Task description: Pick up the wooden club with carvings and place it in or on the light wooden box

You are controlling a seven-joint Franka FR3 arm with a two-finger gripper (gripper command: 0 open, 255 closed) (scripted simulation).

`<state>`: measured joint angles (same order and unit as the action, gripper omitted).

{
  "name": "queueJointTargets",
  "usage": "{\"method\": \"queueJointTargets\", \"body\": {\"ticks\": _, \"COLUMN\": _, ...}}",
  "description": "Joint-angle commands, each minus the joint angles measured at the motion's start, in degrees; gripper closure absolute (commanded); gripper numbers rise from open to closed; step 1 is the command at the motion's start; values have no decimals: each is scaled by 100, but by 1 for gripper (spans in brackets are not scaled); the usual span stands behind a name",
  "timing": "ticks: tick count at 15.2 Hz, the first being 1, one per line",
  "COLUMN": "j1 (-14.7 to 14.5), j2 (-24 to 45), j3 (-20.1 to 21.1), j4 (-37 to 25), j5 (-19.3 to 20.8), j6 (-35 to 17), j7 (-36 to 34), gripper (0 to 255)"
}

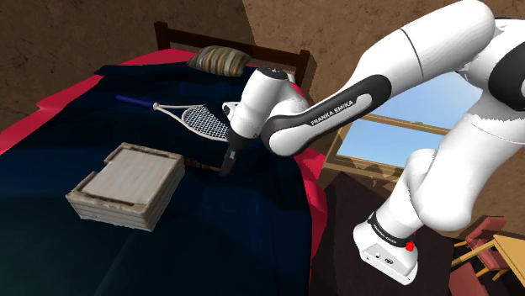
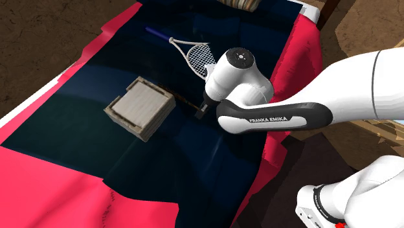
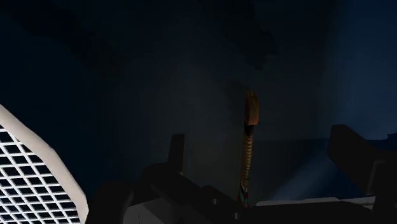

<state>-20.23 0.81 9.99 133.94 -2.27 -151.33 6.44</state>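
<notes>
The fingers (image 3: 177,153) of the gripper (image 3: 257,137) stand open and low over the bed (image 1: 235,244). The carved club (image 3: 247,149) lies on the dark cover in the gap between them, and neither finger appears to touch it. Its long axis runs crosswise to the line joining the two fingers. The thicker orange end points out ahead of the fingers and the shaft runs back under the palm. In the shoulder view the club (image 1: 204,166) shows as a thin line reaching from the fingers toward the near corner of the light wooden box (image 1: 126,185). The main risk is probably the club's slimness. It sits flat on a soft cover, so fingers closing a little high could slip over it, and fingers set too low could dig into the cloth. A grip well off the middle might let it tilt when lifted. The racket (image 3: 32,178), just beside one finger, could be nudged.
</notes>
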Motion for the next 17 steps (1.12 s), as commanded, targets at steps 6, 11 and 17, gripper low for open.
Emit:
{"method": "queueJointTargets", "body": {"ticks": 6, "j1": -33, "j2": 527, "j3": -4, "j4": -87, "j5": 178, "j6": -447, "j7": -132, "gripper": 0}}
{"method": "queueJointTargets", "body": {"ticks": 11, "j1": -34, "j2": 528, "j3": -5, "j4": -88, "j5": 178, "j6": -447, "j7": -133, "gripper": 0}}
{"method": "queueJointTargets", "body": {"ticks": 17, "j1": -34, "j2": 527, "j3": -5, "j4": -88, "j5": 178, "j6": -446, "j7": -132, "gripper": 255}}
